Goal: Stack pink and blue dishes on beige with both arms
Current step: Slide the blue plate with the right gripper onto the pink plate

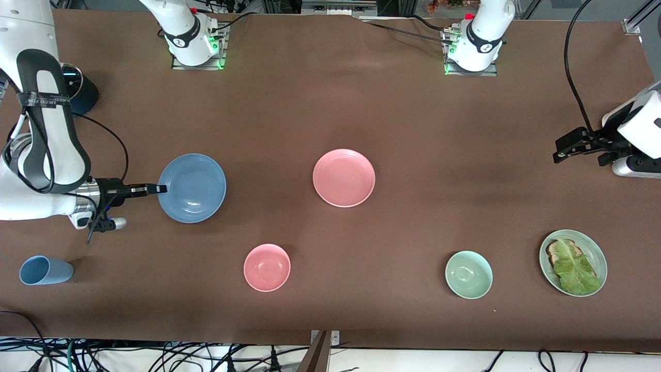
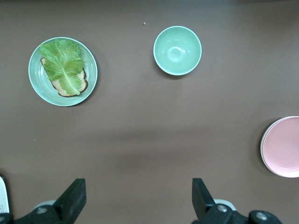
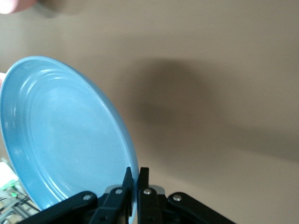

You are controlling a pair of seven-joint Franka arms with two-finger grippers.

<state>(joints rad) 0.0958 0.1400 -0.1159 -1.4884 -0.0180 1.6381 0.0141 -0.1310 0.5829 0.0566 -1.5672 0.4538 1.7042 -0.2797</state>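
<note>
My right gripper [image 1: 160,188] is shut on the rim of the light blue plate [image 1: 192,187], toward the right arm's end of the table. In the right wrist view the fingers [image 3: 135,170] pinch the blue plate's [image 3: 60,135] edge, and the plate is raised off the cloth with its shadow beneath it. The pink plate [image 1: 344,177] lies flat mid-table and also shows in the left wrist view as the pink plate [image 2: 282,147]. My left gripper [image 1: 563,150] waits open over the left arm's end of the table, nothing between its fingers [image 2: 138,186]. The beige plate's rim shows under the pink plate.
Nearer the front camera stand a small pink bowl [image 1: 267,267], a pale green bowl [image 1: 468,274] and a green plate [image 1: 591,248] with bread and lettuce. A light blue cup [image 1: 45,270] lies on its side near the right arm's corner.
</note>
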